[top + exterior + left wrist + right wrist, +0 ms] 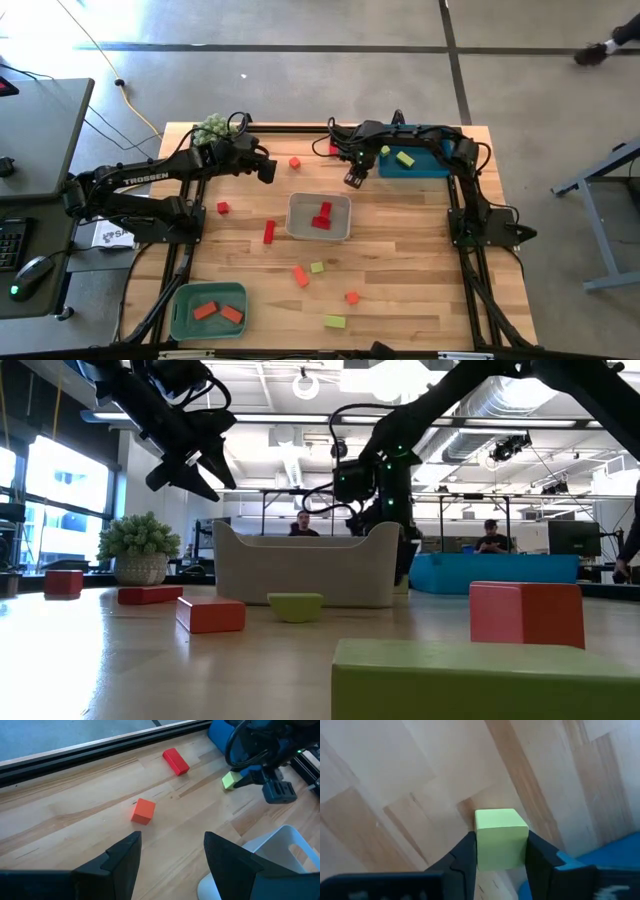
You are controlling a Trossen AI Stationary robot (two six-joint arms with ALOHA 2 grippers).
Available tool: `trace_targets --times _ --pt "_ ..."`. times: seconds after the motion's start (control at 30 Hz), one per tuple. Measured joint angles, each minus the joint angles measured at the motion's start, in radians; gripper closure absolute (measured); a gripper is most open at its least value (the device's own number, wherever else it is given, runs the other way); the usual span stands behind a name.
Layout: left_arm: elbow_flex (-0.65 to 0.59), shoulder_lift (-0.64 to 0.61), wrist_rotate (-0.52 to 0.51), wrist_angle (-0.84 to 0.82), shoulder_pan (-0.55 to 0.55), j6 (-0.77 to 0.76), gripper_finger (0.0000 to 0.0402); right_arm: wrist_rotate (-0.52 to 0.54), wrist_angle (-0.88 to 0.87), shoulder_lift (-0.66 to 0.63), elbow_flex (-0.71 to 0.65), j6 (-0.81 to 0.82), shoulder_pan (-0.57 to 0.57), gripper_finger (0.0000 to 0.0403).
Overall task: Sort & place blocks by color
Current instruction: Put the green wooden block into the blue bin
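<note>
Desk point(400, 260): we log red and yellow-green blocks scattered over it. Blue tray point(425, 165): far edge. Right end effector point(501, 851): beside that tray, pinching a yellow-green cube point(501, 837) between its fingers. Left end effector point(172, 857): spread, above an orange-red cube point(144, 811).

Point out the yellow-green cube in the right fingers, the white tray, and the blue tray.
yellow-green cube point(501, 839): right wrist view, its front face between the fingers.
white tray point(298, 229): high view, bare floor near its left wall.
blue tray point(428, 165): high view, bare floor near its front rim.
</note>
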Motion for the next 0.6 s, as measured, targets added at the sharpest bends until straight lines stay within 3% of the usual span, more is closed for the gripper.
trace_targets --times 0.4,0.6 --pt "0.0 0.0 0.0 0.0 0.0 0.0 0.0195 0.021 -0.062 -0.194 0.068 -0.008 -0.005 0.0303" --pt "0.0 0.0 0.0 -0.001 0.0 0.014 0.0195 0.103 -0.095 -0.318 0.068 0.016 -0.036 0.0303"
